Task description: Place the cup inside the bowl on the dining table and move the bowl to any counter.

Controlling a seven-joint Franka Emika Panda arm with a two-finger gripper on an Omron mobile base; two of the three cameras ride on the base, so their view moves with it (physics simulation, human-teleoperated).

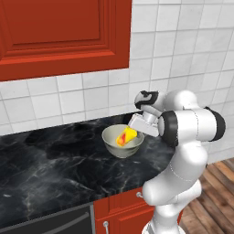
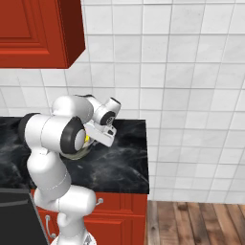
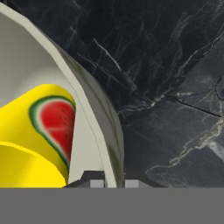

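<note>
The pale grey-green bowl [image 1: 119, 145] is over the black marble counter [image 1: 55, 164], close to the tiled wall. I cannot tell whether it rests on the counter or hangs just above it. The yellow cup [image 1: 126, 136] lies tilted inside the bowl, its red watermelon mark showing. My gripper [image 1: 138, 133] is shut on the bowl's right rim. In the hand view the two fingertips of the gripper [image 3: 114, 183] straddle the rim of the bowl [image 3: 94, 118], with the cup [image 3: 26, 131] to the left. The dining table is out of view.
Red upper cabinets [image 1: 59, 36] hang above the counter at the left. The counter [image 2: 119, 167] ends at its right edge over a wooden floor [image 2: 201, 222]. Red drawers [image 1: 121, 205] and a dark appliance front [image 1: 50, 224] sit below.
</note>
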